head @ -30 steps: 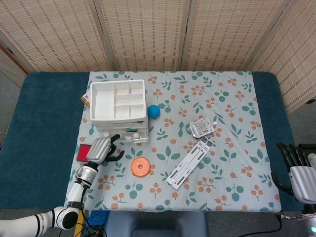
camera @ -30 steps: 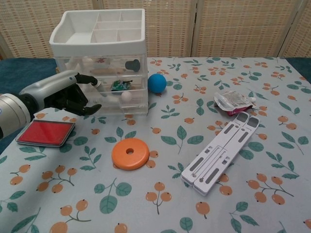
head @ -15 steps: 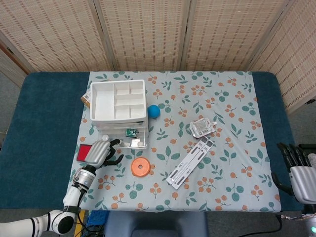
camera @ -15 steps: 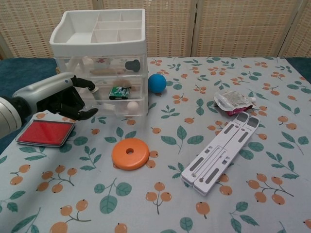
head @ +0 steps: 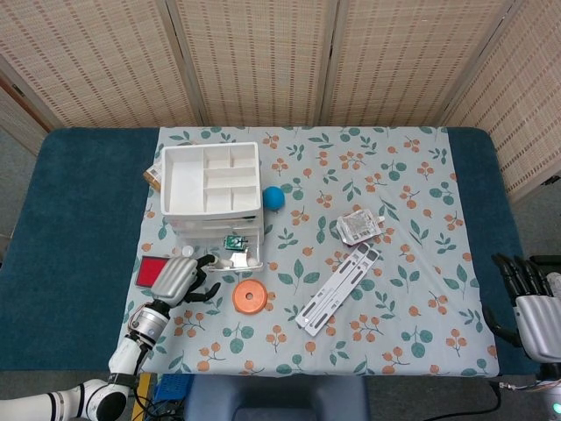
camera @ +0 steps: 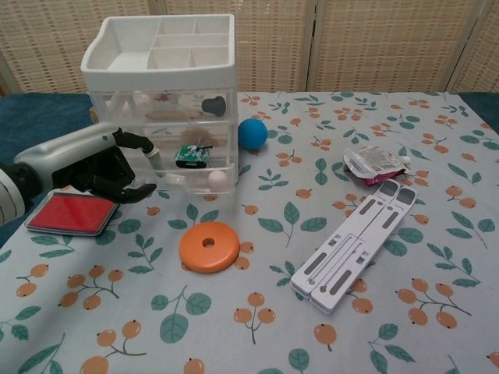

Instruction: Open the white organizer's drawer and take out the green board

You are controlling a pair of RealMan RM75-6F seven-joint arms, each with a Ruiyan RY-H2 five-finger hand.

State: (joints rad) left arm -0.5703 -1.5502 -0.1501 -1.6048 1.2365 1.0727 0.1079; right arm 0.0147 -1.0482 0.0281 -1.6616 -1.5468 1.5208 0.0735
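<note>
The white organizer (head: 189,200) (camera: 105,56) stands at the cloth's back left. Its bottom drawer (head: 246,246) (camera: 181,181) is pulled partway out toward me. Inside lies the small green board (head: 234,242) (camera: 191,155), with a white ball (head: 252,260) (camera: 216,178) near the drawer's front. My left hand (head: 180,279) (camera: 86,167) is at the drawer's front left, fingers curled and one fingertip hooked on the drawer's handle. My right hand (head: 530,307) hangs off the table's near right edge, holding nothing, fingers apart.
An orange disc (head: 250,297) (camera: 209,246) lies just in front of the drawer. A red pad (head: 149,270) (camera: 72,213) sits under my left hand's side. A blue ball (head: 273,197) (camera: 252,133), a packet (head: 359,226) (camera: 374,164) and a white folding stand (head: 337,288) (camera: 355,245) lie to the right.
My left hand has drawn back toward me and the bottom drawer has slid out with it, uncovering the green board. The right hand has not moved.
</note>
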